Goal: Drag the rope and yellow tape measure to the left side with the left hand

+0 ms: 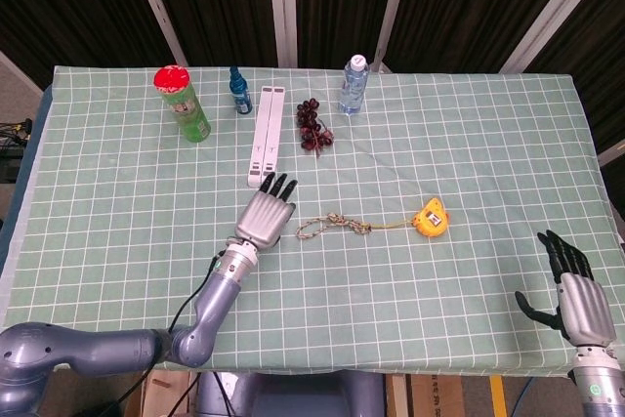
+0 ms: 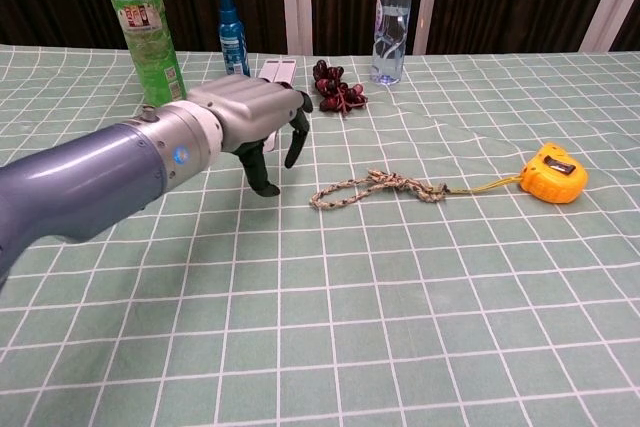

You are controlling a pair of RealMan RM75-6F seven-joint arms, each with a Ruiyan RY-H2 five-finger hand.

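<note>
Dark slatted panels behind, green checked cloth over the table (image 1: 117, 173).

Left robot hand (image 1: 267, 214) hovering low over the cloth, palm down, fingers spread and slightly curled, grasping nothing. Positioned just left of the rope (image 1: 332, 226), near its looped end but apart from it in both views. Rope lying mid-table in a knotted loop, tied by a thin yellow line to the tape measure (image 1: 430, 218) further right, both untouched. Right robot hand (image 1: 571, 298) hovering over the near right corner, fingers apart, empty, well apart from everything.

Probably the reach step: approach made, grasp not yet begun. Next move likely calls for sliding the fingers a little right onto the loop, pressing or hooking it, then pulling left so the tape measure trails along. Risk of the loop slipping from under the fingers, or of the thin line tightening unevenly and tipping the tape measure.

Behind the left robot hand, white folded stand (image 1: 264, 134), partly hidden in the chest view. Further back: green can (image 2: 145, 35) with red lid, small print on its label too small to read; blue spray bottle (image 2: 234, 39); dark grape bunch (image 2: 338, 87); water bottle (image 2: 391, 27) with pale label, writing illegible.
</note>
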